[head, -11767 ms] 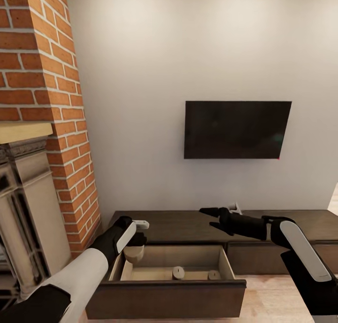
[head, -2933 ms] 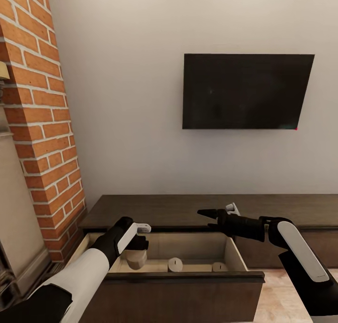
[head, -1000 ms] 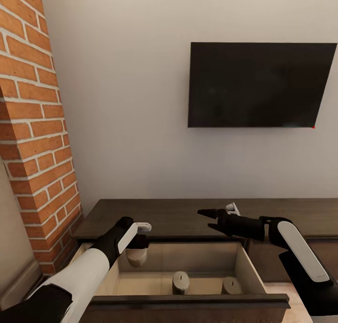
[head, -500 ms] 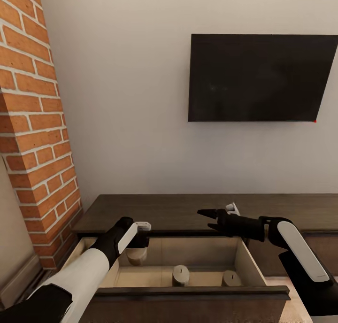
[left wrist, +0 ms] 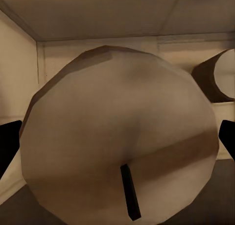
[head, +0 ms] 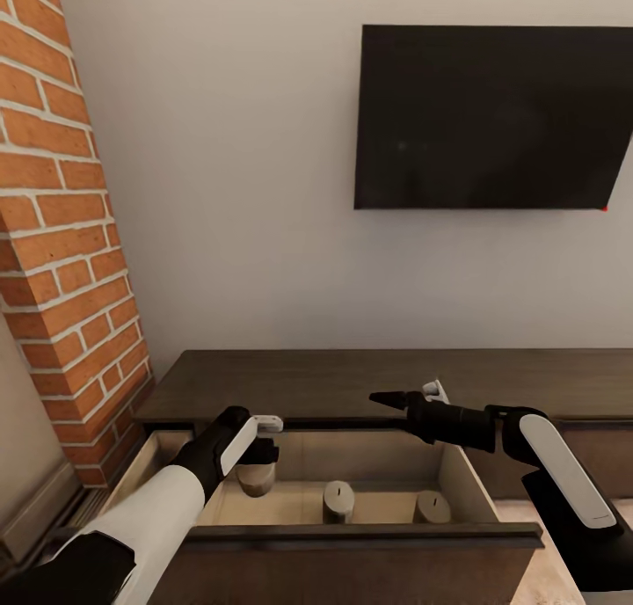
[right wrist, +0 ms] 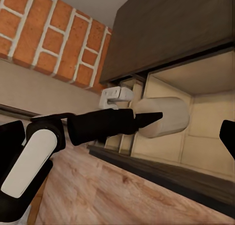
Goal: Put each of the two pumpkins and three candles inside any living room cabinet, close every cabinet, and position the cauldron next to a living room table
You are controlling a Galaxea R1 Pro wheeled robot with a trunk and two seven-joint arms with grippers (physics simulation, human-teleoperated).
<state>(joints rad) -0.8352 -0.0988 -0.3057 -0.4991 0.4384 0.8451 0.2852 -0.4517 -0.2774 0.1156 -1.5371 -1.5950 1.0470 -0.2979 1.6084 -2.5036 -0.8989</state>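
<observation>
Our view has closed in on the cabinet (head: 334, 385); our left hand (head: 258, 466) still clamps the third candle (head: 256, 479) over its open drawer (head: 369, 535), two candles (head: 338, 502) inside, right hand (head: 393, 401) open and empty

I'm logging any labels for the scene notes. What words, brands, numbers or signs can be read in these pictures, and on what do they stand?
None can be read. The TV screen is blank black, with a tiny red dot at its lower corner. The cabinet, the held candle, the brick column and both arms bear no lettering.
</observation>
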